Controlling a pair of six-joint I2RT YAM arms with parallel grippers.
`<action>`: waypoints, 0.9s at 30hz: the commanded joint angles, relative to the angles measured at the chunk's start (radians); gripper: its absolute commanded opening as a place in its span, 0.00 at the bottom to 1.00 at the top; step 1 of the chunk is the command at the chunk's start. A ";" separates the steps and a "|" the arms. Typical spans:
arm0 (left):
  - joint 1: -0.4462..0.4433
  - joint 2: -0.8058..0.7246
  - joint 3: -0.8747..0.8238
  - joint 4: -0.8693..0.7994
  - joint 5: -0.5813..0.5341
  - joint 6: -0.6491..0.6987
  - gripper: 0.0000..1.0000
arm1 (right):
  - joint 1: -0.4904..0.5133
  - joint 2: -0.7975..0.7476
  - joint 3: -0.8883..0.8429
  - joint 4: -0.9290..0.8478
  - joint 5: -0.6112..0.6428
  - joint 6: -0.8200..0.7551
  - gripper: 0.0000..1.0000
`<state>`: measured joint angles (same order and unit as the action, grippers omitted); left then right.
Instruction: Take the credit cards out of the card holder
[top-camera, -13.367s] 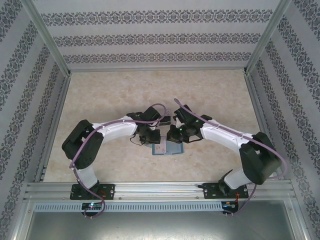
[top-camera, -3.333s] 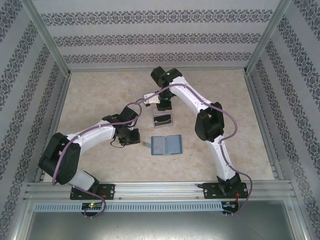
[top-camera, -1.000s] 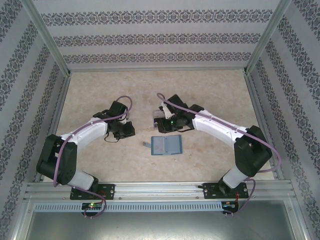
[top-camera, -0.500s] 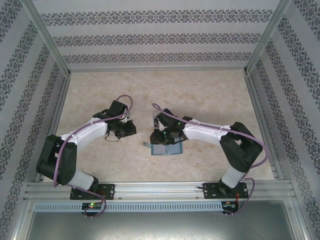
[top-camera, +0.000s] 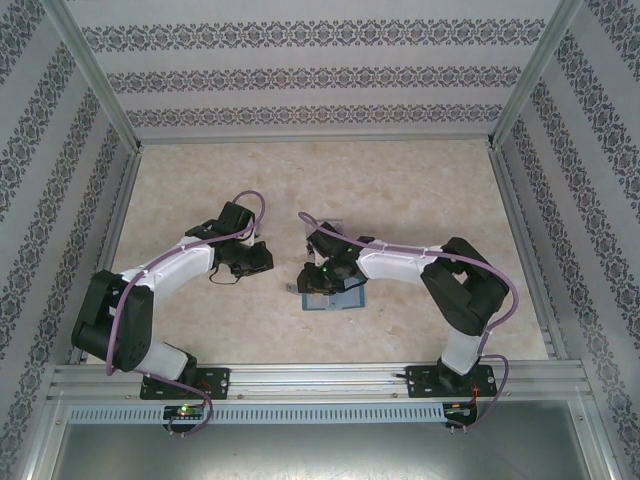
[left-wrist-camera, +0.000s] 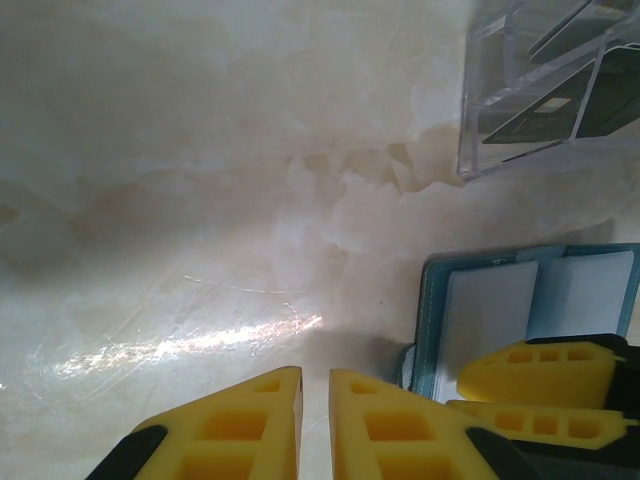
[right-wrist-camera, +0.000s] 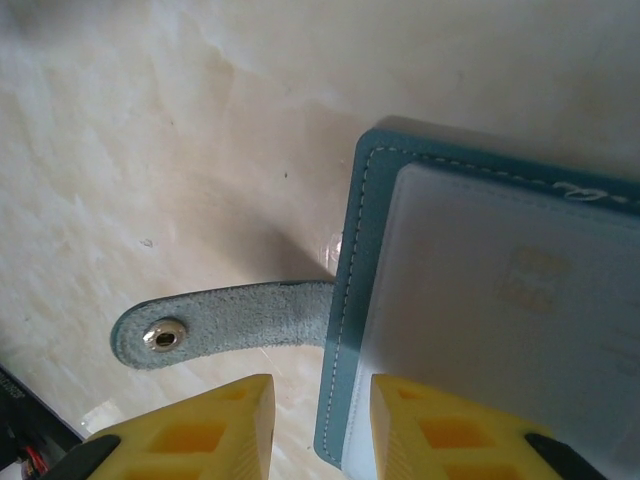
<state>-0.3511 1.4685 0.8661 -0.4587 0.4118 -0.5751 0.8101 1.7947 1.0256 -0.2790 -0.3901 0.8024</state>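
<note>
I assess this as a robotics test cell in a lab, not a home. The grey floral-striped wallpaper panels (top-camera: 300, 75) are flat boards held in bare aluminium frame posts (top-camera: 93, 75), which box in a beige marble-look tabletop (top-camera: 420, 190). At my near edge, a slotted aluminium rail (top-camera: 320, 380) carries the bolted left white-and-black robot arm (top-camera: 175, 265) and its right twin (top-camera: 395, 265).

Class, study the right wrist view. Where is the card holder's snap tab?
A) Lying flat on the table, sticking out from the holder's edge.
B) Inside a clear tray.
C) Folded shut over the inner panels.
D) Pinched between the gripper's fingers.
A: the snap tab lies flat on the table, sticking out sideways from the open card holder, not between the fingers of the right gripper.
</note>
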 joint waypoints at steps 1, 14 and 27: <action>0.010 -0.014 -0.009 0.026 0.016 0.012 0.15 | 0.013 0.020 0.026 -0.001 -0.009 0.008 0.32; -0.035 0.003 0.032 0.015 0.007 0.002 0.15 | 0.023 -0.024 0.063 -0.262 0.193 -0.067 0.32; -0.155 0.052 0.088 0.034 -0.005 -0.055 0.15 | 0.052 -0.033 0.123 -0.388 0.328 -0.085 0.34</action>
<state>-0.4820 1.5078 0.9279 -0.4538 0.4110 -0.6018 0.8539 1.7863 1.1290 -0.6060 -0.1257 0.7300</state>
